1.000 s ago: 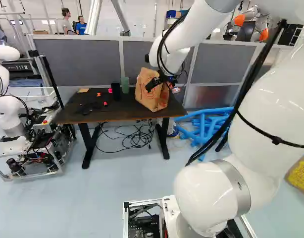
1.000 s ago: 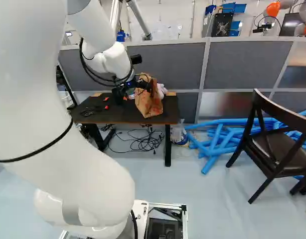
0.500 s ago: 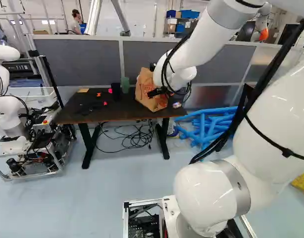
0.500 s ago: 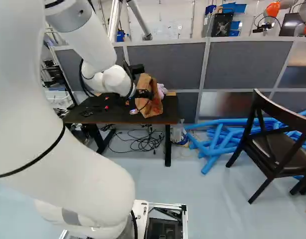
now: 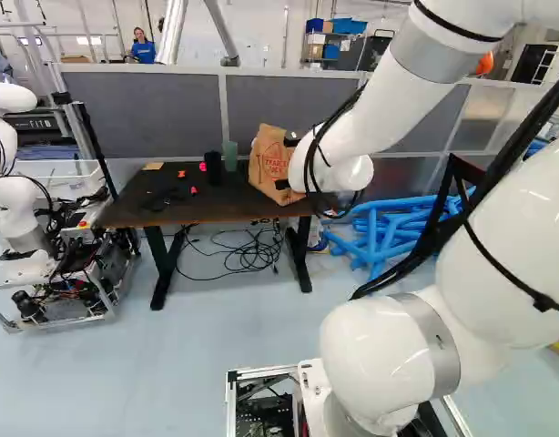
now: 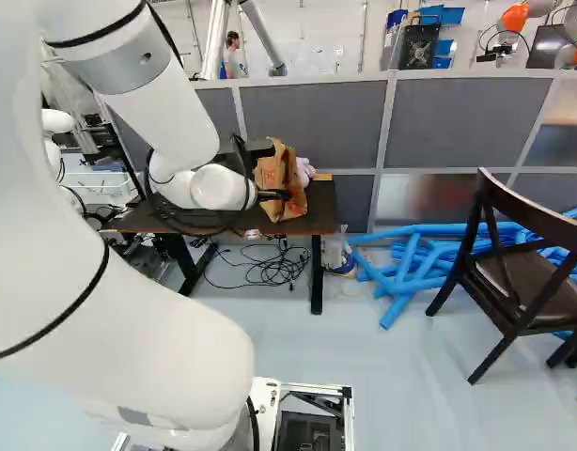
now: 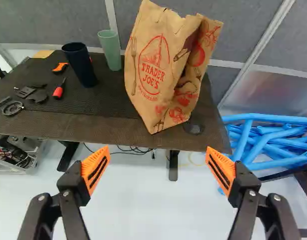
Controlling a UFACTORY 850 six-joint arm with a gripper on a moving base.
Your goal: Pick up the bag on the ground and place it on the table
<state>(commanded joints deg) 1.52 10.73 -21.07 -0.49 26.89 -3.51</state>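
Observation:
The gripper shows beyond the arm's white wrist as dark parts [image 6: 274,194] in the right base view, overlapping the bag's lower part there. In the wrist view the gripper [image 7: 157,170] stands wide open with nothing between its orange pads. A brown paper bag [image 7: 156,75] with red print stands upright on the dark table [image 7: 58,120], ahead of the fingers and apart from them. The same bag [image 5: 269,159] is at the table's right part in the left base view, its lower right side hidden by the wrist.
On the table beside the bag are a green cup [image 7: 111,49], a dark cup [image 7: 79,64] and small tools [image 7: 33,94]. Blue tubes [image 6: 411,263] lie right of the table, near a dark chair [image 6: 523,272]. Another robot [image 5: 20,209] stands at the left.
My arm has drawn back from the table toward the base, its wrist growing larger in both base views. The bag stays standing on the table; the base has not moved.

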